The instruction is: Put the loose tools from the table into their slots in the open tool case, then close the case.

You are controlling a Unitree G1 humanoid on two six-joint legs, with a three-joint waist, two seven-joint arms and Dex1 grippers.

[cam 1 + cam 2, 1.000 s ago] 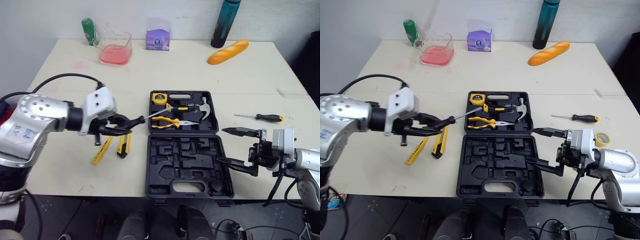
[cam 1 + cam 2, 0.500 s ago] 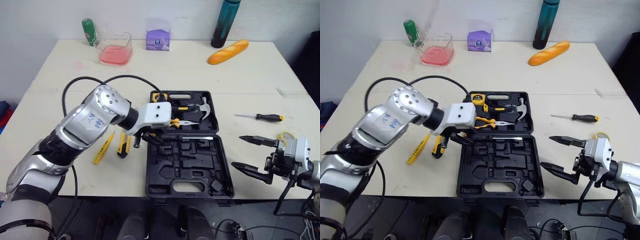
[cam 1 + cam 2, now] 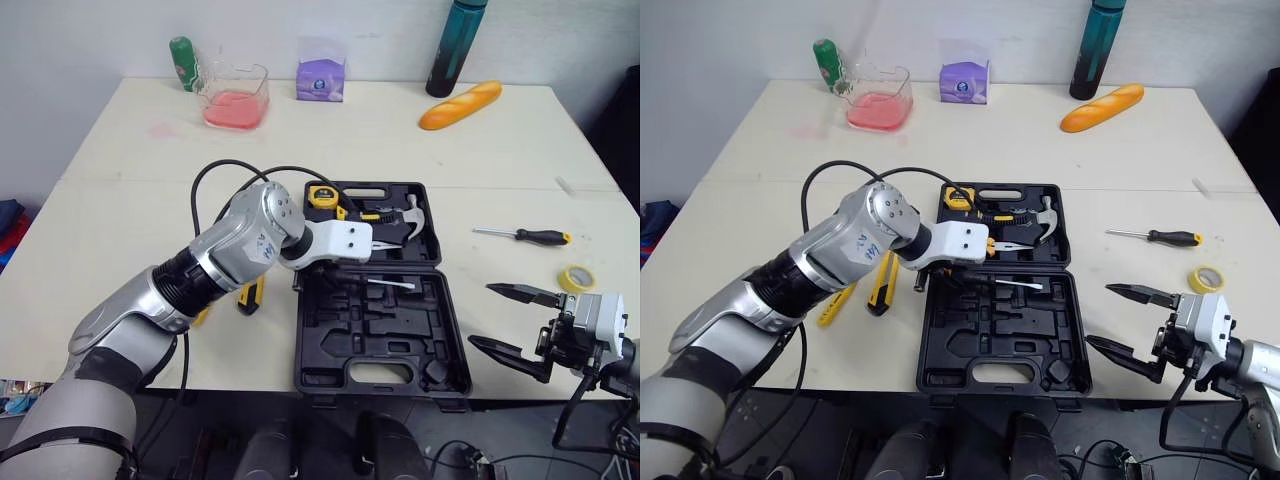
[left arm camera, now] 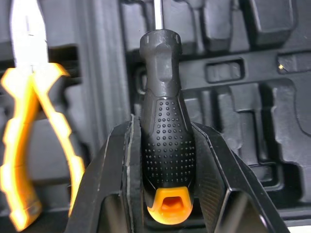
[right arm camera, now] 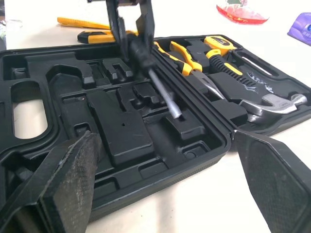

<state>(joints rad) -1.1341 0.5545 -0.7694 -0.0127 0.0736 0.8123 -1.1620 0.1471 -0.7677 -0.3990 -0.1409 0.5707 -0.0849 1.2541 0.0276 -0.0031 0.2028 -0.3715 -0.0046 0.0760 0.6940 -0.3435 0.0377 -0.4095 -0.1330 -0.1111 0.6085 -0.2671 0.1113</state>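
Screwdriver [image 4: 163, 92] clamped by black handle in left gripper [image 4: 163, 128], shaft pointing away from gripper over moulded slots in lid-side half of open tool case [image 3: 380, 335]. Pliers [image 4: 29, 145] seated just beside gripper, in other half. Right gripper [image 3: 482, 315] spread wide, empty, apart from case's side. Second screwdriver [image 3: 525, 236] and yellow tape roll [image 3: 577, 278] on desk [image 3: 120, 200] beyond it.

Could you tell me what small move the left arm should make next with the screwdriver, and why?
Probably ease the left gripper down to seat the screwdriver in a recess. It is shut on the handle, and the shaft reaches over the moulded near half of the tool case, apparently not yet seated in a slot.
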